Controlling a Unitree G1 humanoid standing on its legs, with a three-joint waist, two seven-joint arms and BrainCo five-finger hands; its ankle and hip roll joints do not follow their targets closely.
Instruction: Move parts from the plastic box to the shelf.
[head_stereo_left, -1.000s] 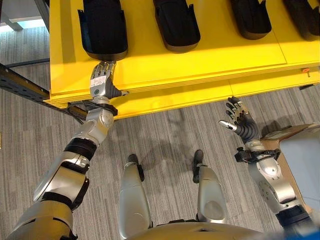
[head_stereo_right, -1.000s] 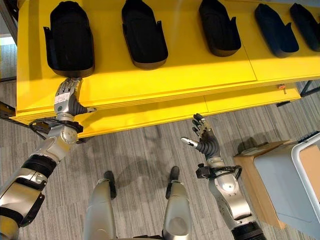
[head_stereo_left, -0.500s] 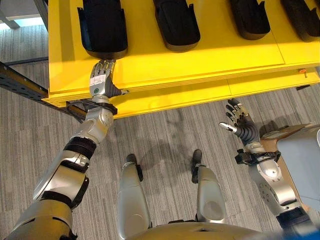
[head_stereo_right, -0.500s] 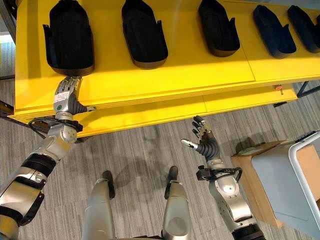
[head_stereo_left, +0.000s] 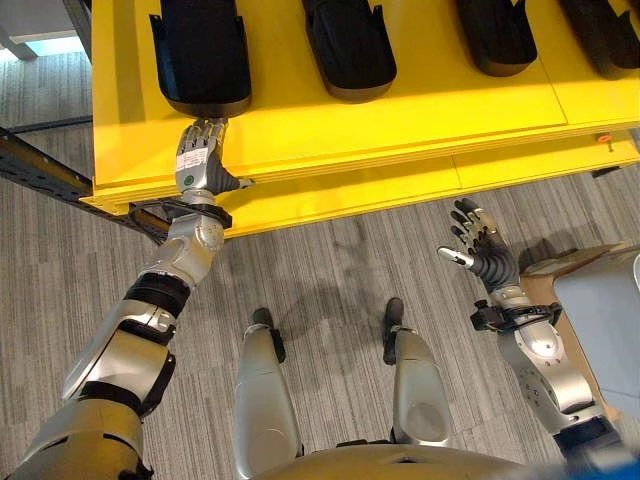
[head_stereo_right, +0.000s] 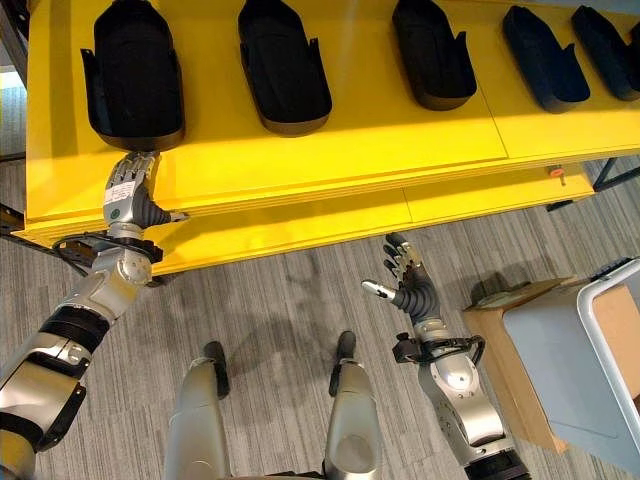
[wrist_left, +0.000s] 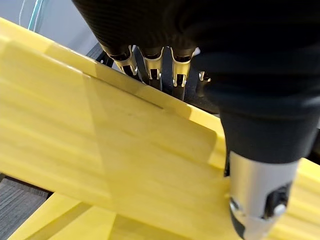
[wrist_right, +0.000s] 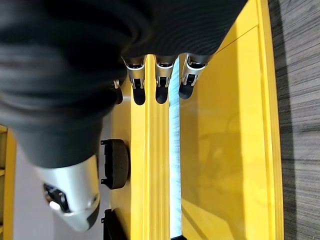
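Your fingers are straight on both hands and hold nothing: the left hand (head_stereo_left: 200, 160) lies flat on the yellow shelf (head_stereo_left: 420, 110), tips just short of the leftmost black part (head_stereo_left: 203, 55); the right hand (head_stereo_left: 478, 245) hangs spread over the floor. Draw the left back without nudging that part, then turn right toward the plastic box (head_stereo_right: 600, 370) for another.

Grey striped carpet (head_stereo_right: 280, 300) covers the floor, with a cardboard box (head_stereo_right: 505, 375) at the right (a dark metal rail (head_stereo_left: 40, 165) crosses at far left).
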